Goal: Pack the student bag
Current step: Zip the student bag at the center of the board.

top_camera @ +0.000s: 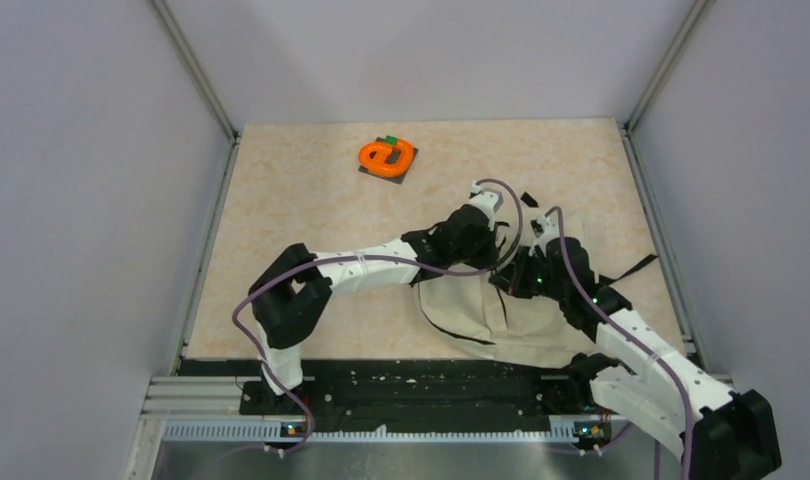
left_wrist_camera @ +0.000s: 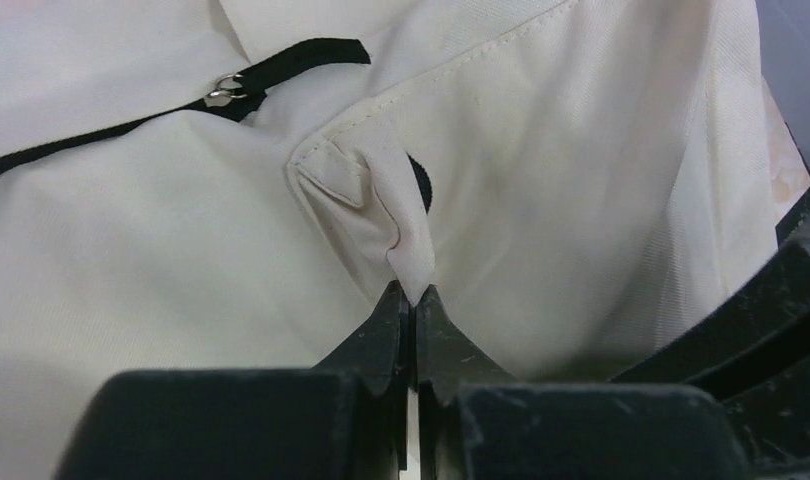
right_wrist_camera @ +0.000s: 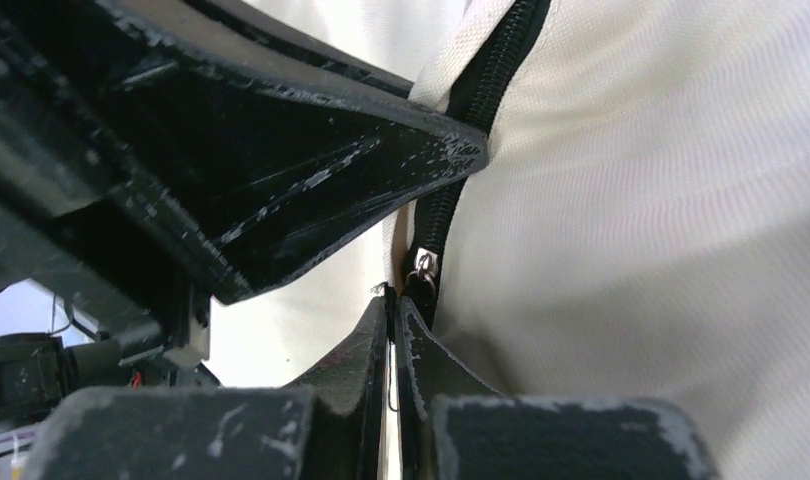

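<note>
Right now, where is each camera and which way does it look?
Top: high behind the bases, looking down on left arm, right arm and big cream fabric backpack.
Left wrist: rides there, looks along shut left fingers pinching a backpack fold.
Right wrist: rides there, looks along shut right fingers at the black zipper.
All three share the backpack.

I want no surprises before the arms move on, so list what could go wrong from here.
The left pincer pinches only a thin fold of the large cream fabric backpack; it may slip out under tension.
The right pincer grips the small metal zipper pull by its very tips; it could lose it.
The left arm and right arm crowd together over the backpack; they may collide.
</note>
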You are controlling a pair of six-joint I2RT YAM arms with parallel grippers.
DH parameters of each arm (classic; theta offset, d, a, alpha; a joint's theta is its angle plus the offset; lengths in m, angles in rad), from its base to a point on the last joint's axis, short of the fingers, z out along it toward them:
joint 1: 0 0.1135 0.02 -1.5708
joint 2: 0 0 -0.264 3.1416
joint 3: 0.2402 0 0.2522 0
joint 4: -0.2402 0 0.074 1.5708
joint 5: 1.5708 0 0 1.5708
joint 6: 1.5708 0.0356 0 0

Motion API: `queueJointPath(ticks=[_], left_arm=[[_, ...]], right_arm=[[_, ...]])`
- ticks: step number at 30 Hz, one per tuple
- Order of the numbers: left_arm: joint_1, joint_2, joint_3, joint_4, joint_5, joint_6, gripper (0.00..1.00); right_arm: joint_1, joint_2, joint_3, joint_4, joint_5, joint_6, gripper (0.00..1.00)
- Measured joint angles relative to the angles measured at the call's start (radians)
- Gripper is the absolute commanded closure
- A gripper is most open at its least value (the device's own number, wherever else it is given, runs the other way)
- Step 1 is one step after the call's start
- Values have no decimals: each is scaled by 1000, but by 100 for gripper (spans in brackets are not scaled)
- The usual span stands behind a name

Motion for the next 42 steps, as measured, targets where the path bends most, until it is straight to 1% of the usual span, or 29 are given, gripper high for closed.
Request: queueJointPath(ticks=[4,9,12,17,19,24,28,33,36,42], left_arm=[[18,-106,-89,-11,-45,-2,100],[113,-276,-198,-109,-47,9,100],[189,-380,-269,-166,-42,34,100],[265,-498,-356,-201,-38,63,100],[286,-510,-366,-210,-39,72,100],[319,-511,-372,-210,-39,80,100],[333,-503,-372,-207,-35,84,100],[349,-496,-382,-189,-22,96,100],[372,-493,-386,-178,13,96,100],[425,-468,-386,-145,86,95,100]], right_arm=[[101,139,95,19,16,-33,100],[244,315,224,83,52,-81,100],[282,396,280,135,53,-107,100],[304,469,303,214,-2,-136,100],[331,483,302,213,-18,-150,100],[441,513,294,236,-43,-164,100],[509,521,281,247,-31,-171,100],[521,477,233,234,13,-180,100],[521,438,229,226,22,-191,100],[528,454,202,212,3,-216,100]])
